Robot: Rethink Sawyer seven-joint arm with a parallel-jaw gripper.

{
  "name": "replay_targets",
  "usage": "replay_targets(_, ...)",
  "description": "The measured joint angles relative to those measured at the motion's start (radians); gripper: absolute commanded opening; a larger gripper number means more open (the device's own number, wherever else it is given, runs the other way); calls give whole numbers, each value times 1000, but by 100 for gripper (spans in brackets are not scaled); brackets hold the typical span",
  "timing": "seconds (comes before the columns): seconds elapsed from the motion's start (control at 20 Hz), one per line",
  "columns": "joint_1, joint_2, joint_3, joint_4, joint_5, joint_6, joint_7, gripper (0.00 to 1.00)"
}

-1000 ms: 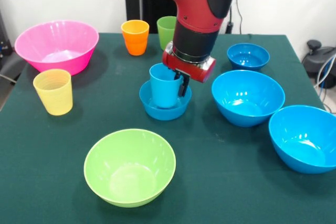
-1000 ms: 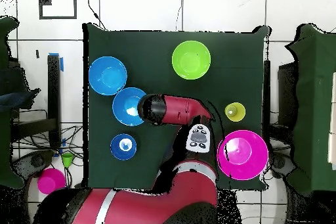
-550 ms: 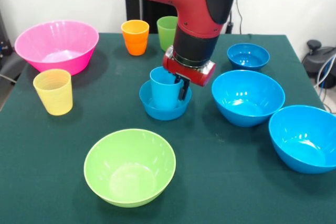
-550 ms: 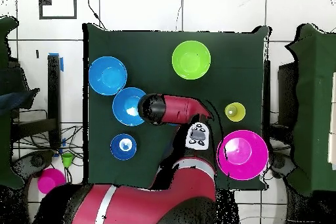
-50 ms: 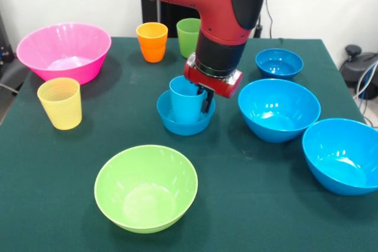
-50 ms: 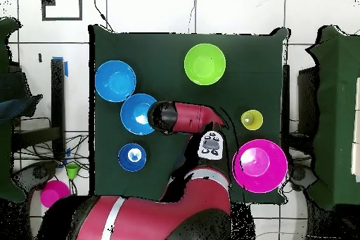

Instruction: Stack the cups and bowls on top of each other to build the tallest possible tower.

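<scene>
Cup-into-bowl placement, first tier of tower.
We judge the gripper (image 5: 201,94) pinches the light blue cup (image 5: 185,98) rim, cup seated in small blue bowl (image 5: 184,121); next, let go and lift straight.

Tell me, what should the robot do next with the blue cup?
Probably let go and lift straight up: the light blue cup already stands upright inside the small blue bowl, with the end effector at its rim.
</scene>
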Motion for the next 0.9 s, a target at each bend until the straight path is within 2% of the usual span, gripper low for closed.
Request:
replay_targets(0.1, 0, 0, 0, 0, 0, 0, 0, 0)
replay_targets(0.15, 0, 0, 0, 0, 0, 0, 0, 100)
replay_targets(0.9, 2, 0, 0, 0, 0, 0, 0, 100)
